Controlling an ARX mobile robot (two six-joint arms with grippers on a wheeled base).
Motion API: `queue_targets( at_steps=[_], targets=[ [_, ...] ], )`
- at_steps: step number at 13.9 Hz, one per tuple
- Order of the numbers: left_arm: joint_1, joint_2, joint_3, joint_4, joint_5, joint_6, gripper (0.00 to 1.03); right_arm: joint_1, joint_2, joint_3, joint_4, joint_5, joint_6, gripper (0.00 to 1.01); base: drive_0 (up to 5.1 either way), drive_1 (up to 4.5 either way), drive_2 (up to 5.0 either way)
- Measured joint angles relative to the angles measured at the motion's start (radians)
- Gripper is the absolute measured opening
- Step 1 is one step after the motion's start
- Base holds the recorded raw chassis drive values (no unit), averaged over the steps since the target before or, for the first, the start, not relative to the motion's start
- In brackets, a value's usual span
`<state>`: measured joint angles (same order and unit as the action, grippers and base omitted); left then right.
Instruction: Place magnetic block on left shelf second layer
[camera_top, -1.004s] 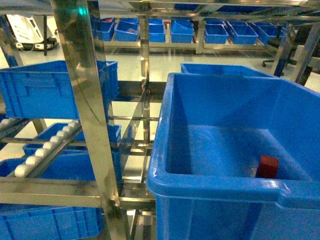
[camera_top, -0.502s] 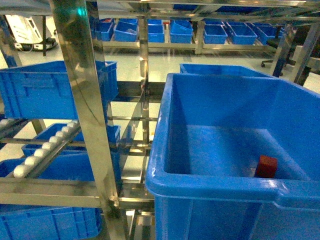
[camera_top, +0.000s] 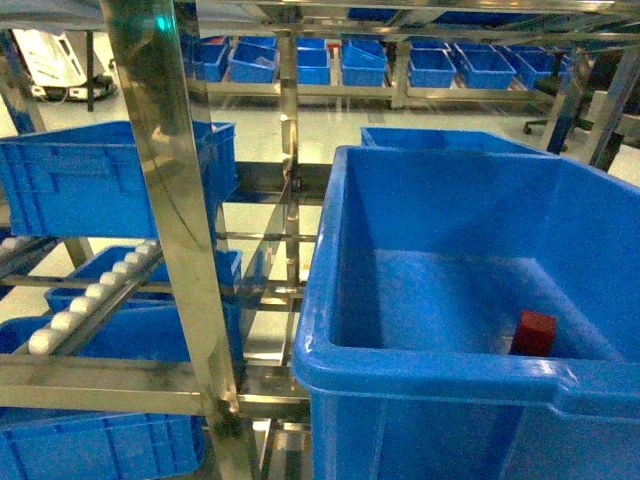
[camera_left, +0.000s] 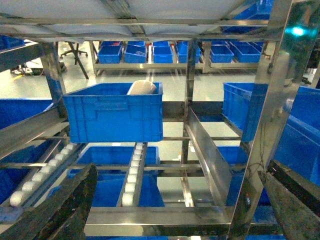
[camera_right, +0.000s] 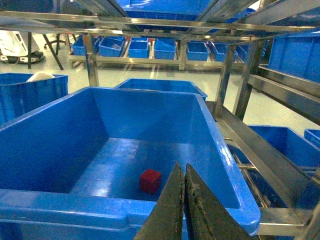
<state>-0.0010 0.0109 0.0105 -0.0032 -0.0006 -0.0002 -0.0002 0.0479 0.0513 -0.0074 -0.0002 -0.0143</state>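
Observation:
The magnetic block is a small red cube lying on the floor of a big blue bin, near its front right corner. In the right wrist view the block lies just left of and beyond my right gripper, which is shut with nothing in it and hovers over the bin's near rim. The left shelf is a steel rack with white roller rails. My left gripper stands wide open and empty in front of the shelf's front crossbar. Neither gripper shows in the head view.
A blue bin with a white object inside sits on the shelf's upper rollers. More blue bins fill the lower layer. A steel divider and post stand between the left gripper's open fingers, toward the right one. Rows of bins line the far racks.

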Motion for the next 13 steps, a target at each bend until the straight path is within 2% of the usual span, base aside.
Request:
queue_targets(
  at_steps=[5,6,13],
  targets=[
    [0.000,0.000,0.000,0.000,0.000,0.000,0.98,0.000,-0.042,-0.038,0.003,0.002,0.000,0.02,0.0,0.00,0.0],
    [0.000,0.000,0.000,0.000,0.000,0.000,0.98,0.000,-0.042,-0.038,0.004,0.002,0.000,0.05,0.0,0.00,0.0],
    [0.000,0.000,0.000,0.000,0.000,0.000,0.98,0.000,-0.042,-0.038,0.003,0.002,0.000,0.94,0.0,0.00,0.0]
  ],
)
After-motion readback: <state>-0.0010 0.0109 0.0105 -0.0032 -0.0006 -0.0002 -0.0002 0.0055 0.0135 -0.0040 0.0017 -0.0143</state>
